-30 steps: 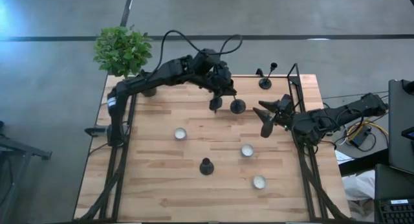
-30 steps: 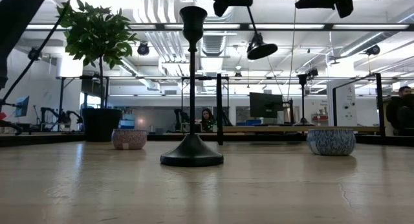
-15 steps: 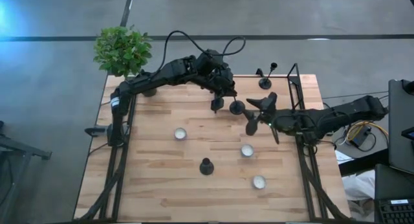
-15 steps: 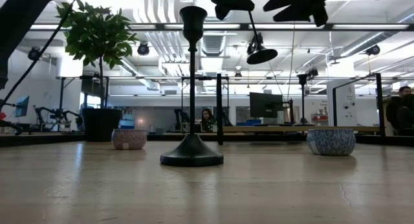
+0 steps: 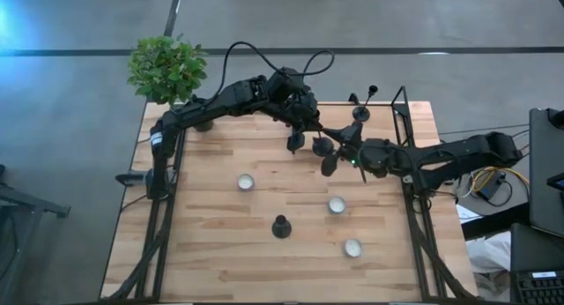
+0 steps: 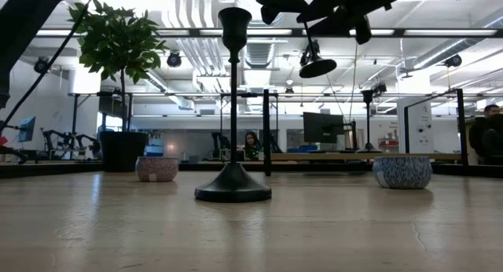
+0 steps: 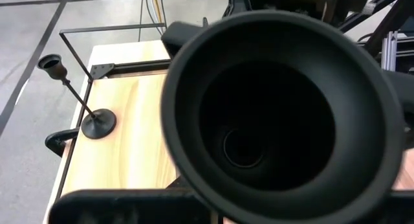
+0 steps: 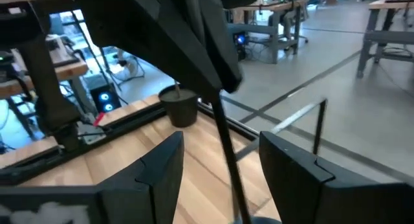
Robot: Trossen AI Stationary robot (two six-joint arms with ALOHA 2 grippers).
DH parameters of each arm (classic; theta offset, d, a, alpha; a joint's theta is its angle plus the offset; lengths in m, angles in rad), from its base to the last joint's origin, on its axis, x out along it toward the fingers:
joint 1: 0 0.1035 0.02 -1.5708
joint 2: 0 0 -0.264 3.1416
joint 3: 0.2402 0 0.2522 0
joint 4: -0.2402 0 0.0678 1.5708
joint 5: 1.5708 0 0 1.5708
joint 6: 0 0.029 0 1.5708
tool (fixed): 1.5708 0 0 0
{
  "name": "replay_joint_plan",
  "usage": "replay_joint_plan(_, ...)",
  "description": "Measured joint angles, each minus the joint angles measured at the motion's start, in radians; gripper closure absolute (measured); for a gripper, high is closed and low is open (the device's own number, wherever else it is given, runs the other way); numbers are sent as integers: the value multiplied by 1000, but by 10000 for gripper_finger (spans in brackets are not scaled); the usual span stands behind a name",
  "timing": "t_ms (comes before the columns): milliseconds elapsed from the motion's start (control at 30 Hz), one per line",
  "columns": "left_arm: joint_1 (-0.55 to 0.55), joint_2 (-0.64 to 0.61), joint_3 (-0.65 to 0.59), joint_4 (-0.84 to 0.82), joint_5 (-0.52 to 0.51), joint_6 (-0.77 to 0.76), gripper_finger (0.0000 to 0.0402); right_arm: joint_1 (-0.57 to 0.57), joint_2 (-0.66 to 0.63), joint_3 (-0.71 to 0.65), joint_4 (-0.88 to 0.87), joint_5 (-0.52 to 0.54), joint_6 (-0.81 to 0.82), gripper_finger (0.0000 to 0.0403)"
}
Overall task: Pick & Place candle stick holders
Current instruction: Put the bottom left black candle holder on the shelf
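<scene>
Wooden table [image 5: 211,252] under two dark arms. Left gripper [image 5: 298,139] clamped on a black candle stick holder [image 5: 322,146], lifted above the table's far middle: wide flared base, hollow underside, thin stem. Right gripper [image 5: 342,153] just beside it, fingers [image 8: 294,169] apart on either side of the stem. Second holder [image 5: 281,226] upright mid-table; third holder [image 5: 361,112] upright at the far right edge.

Overhead view: left gripper [image 5: 295,139] holds a tilted candlestick holder [image 5: 319,139] above the desk [image 5: 211,243]; right gripper [image 5: 339,155] reaches alongside it. Another holder [image 5: 281,226] stands among three small white cups [image 5: 246,182].
</scene>
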Motion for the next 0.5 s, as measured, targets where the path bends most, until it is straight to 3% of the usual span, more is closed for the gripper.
replay_joint_plan(267,0,0,-1,-30,-1,0,382,-6,15,1,39,-8,-21,260)
replay_joint_plan(500,0,-2,-8,-38,1,0,382,-19,34,68,-18,-72,-71,338)
